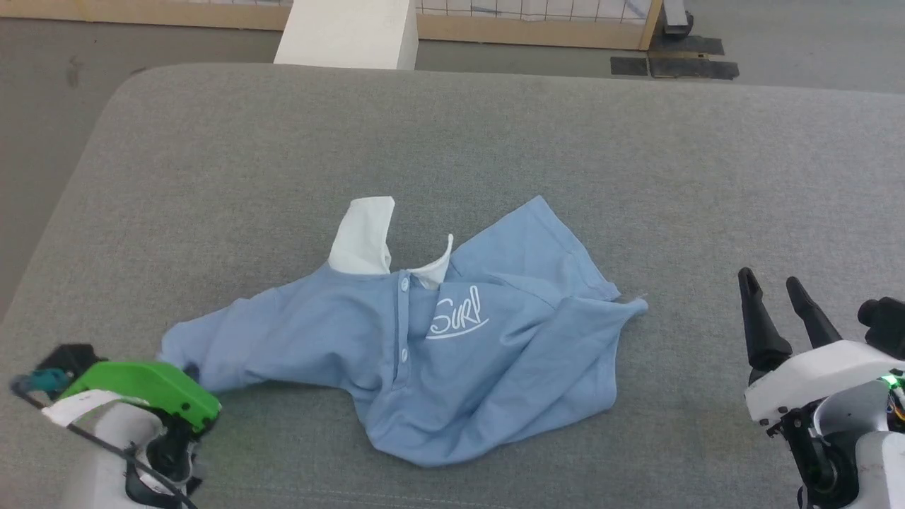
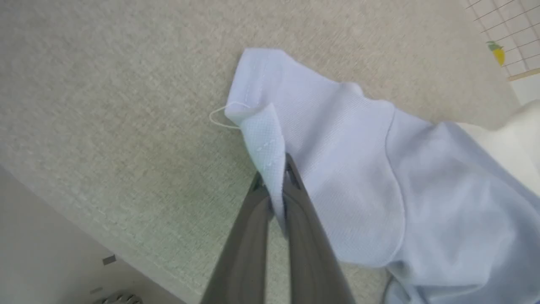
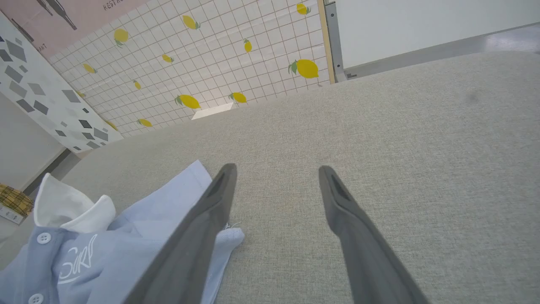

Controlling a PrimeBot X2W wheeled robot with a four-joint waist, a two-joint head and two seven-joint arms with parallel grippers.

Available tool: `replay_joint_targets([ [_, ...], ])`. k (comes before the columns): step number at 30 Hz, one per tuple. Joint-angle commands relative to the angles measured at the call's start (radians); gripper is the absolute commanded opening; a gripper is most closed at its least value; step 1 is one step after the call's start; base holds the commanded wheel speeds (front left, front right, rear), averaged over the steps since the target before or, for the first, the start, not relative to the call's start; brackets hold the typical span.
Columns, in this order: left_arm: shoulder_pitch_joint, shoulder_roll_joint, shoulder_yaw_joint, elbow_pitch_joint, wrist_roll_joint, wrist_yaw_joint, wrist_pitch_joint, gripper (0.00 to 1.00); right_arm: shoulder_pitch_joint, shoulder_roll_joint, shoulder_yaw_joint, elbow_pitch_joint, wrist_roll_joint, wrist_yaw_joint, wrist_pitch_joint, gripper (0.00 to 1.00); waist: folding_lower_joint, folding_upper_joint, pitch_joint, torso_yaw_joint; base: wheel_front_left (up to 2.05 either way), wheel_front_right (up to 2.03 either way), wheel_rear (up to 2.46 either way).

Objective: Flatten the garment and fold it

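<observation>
A light blue polo shirt, the garment (image 1: 424,353), is shown lying crumpled near the middle of a grey cloth-covered tabletop (image 1: 495,127). It lies front up, with its white collar (image 1: 364,237) toward the far edge and its white script logo (image 1: 458,316) readable. The left end effector (image 2: 276,179) is clamped on the hem of one sleeve (image 2: 263,135) at the shirt's left end, with a fold of cloth pinched between the two dark fingers. The right end effector (image 1: 771,283) is held with its fingers wide apart and nothing between them, over bare tabletop near the shirt's rumpled right corner (image 1: 633,305). The flattening step is judged to be in hand, and no fold has been made yet. Next, that right corner would need to be gripped and the cloth drawn taut and spread flat.
</observation>
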Motion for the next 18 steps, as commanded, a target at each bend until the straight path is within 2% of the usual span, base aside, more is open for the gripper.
replay_joint_targets([
  [1,0.001,0.002,0.013,-0.029,-0.014,-0.026,-0.042,1.00,-0.008,0.000,0.004,0.002,-0.010,-0.002,0.002,1.00,0.0000,0.0000,-0.006,0.001,0.00,0.00,0.00],
  [6,0.022,0.020,0.021,-0.141,0.041,-0.126,-0.272,1.00,-0.009,0.000,0.011,0.000,-0.018,-0.002,0.015,1.00,0.0000,0.0000,-0.019,0.002,0.00,0.00,0.00],
  [10,0.081,0.033,-0.013,-0.170,0.157,-0.174,-0.485,1.00,-0.024,0.000,0.023,-0.006,-0.035,-0.002,0.054,1.00,0.0000,0.0000,-0.019,0.009,0.00,0.00,0.00],
  [14,0.118,0.015,-0.058,-0.144,0.225,-0.188,-0.601,1.00,-0.066,-0.001,0.032,-0.001,-0.073,-0.002,0.140,1.00,0.0000,0.0000,-0.007,0.023,0.00,0.00,0.00],
  [18,0.117,-0.007,-0.075,-0.121,0.246,-0.189,-0.642,1.00,-0.158,-0.009,0.080,0.023,-0.126,-0.002,0.274,1.00,0.0000,0.0000,0.015,0.038,0.00,0.00,0.00],
])
